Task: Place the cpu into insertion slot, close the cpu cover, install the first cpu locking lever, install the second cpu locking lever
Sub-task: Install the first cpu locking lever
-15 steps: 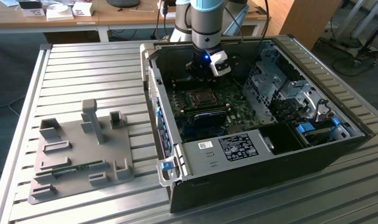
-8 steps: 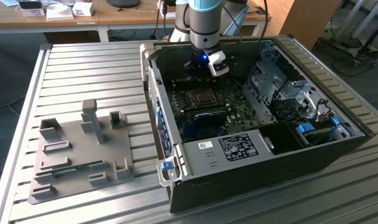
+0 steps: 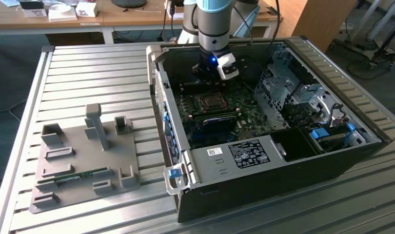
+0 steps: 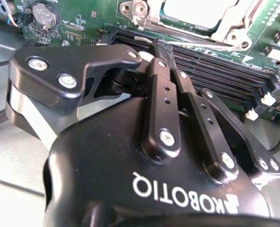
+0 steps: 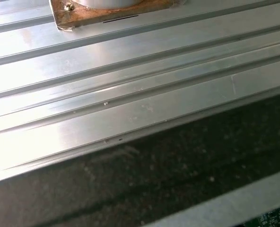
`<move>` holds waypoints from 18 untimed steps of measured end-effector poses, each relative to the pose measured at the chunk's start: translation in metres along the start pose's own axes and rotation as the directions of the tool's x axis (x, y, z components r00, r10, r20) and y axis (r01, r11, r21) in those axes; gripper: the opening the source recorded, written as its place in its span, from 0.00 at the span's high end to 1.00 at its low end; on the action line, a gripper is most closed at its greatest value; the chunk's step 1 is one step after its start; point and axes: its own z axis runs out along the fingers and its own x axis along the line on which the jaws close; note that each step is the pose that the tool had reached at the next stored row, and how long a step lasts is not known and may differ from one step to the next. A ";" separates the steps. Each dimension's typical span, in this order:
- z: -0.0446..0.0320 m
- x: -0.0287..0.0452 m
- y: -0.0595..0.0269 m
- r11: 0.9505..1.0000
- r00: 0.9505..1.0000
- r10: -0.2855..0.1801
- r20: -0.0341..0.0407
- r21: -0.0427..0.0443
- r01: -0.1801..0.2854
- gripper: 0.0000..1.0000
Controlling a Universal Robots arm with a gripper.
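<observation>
Inside PC case (image 3: 263, 185), at socket (image 3: 207, 103) 12 o'clock per exterior view, I see gripper (image 3: 209, 78) clenched, empty; cpu (image 4: 196, 8) seated; closed tips prob. for pressing, not grasping.

The arm (image 3: 211, 22) stands nearly vertical in the exterior view, its wrist (image 3: 212, 48) turned straight down and the gripper (image 3: 207, 73) pointing downward beneath it. In the second wrist view the gripper (image 4: 162, 47) has its two black fingers (image 4: 161, 94) drawn together, with the tips meeting.
</observation>
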 end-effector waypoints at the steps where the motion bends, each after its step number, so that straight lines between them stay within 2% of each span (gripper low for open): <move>1: 0.0000 0.0000 0.0000 1.000 1.000 0.001 0.000 -0.001 -0.001 0.89; 7: 0.0009 0.0005 -0.0002 1.000 1.000 0.005 0.003 -0.002 -0.005 0.89; 11: 0.0014 0.0010 -0.0005 1.000 1.000 0.004 0.009 -0.004 -0.004 0.89; 18: 0.0018 0.0009 -0.0018 1.000 1.000 0.002 0.017 -0.002 -0.002 0.89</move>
